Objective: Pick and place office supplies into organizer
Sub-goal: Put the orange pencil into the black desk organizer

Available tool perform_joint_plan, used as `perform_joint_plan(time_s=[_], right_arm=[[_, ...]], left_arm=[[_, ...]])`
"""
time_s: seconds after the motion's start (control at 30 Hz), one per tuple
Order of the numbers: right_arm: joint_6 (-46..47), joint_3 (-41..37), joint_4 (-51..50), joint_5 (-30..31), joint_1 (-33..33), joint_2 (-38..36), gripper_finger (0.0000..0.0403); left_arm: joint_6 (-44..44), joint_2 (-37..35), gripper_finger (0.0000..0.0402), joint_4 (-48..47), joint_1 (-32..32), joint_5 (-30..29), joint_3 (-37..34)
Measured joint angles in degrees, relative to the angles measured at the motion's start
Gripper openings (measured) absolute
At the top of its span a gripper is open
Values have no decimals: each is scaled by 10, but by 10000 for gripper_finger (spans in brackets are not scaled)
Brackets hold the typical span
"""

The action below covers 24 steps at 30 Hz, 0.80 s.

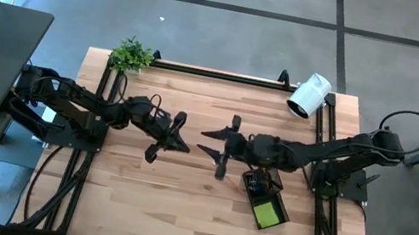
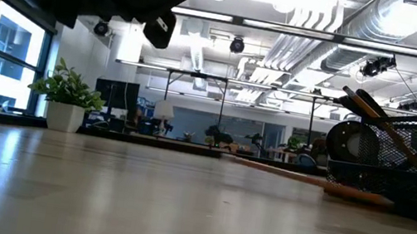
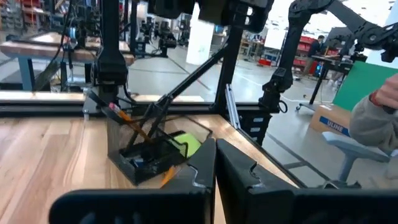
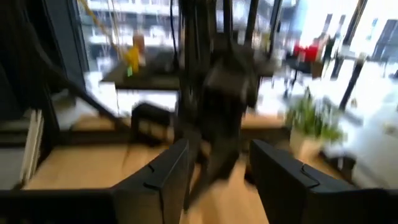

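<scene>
The small black mesh organizer (image 1: 263, 194) sits below and to the right of the spread, empty right pincer (image 1: 217, 147); the left pincer (image 1: 167, 138) is pressed together.

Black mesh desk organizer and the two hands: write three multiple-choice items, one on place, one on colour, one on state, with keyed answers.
1. Where on the light wooden table does the black mesh desk organizer stand?
A. beside the small potted green plant
B. below the right arm, toward the right side
C. at the left edge

2. What colour is the sticky-note pad in its low tray?
A. lime green
B. red
C. white

3. How do the hands stand?
A. both open
B. left hand shut, right hand open
C. left open, right shut

Answers: 1 B, the high view shows it there, far from the plant. 2 A, green shows there. 3 B, the wrist views show touching fingers on the left, parted ones on the right.
</scene>
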Motion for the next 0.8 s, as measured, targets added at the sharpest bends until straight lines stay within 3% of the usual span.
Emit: perform_joint_plan(time_s=[0.23, 0.43, 0.57, 0.67, 0.8], right_arm=[[138, 0, -224, 2, 1, 0, 156], [233, 0, -353, 32, 23, 3, 145], [274, 0, -389, 49, 25, 38, 138], [289, 0, -388, 30, 26, 87, 138], [320, 0, -390, 50, 30, 150, 134]], left_arm=[[30, 0, 0, -83, 1, 5, 0], [78, 0, 20, -248, -28, -118, 34], [89, 0, 46, -274, -46, -158, 45], [88, -3, 56, -280, -49, -155, 45], [76, -4, 50, -291, -48, -131, 43]])
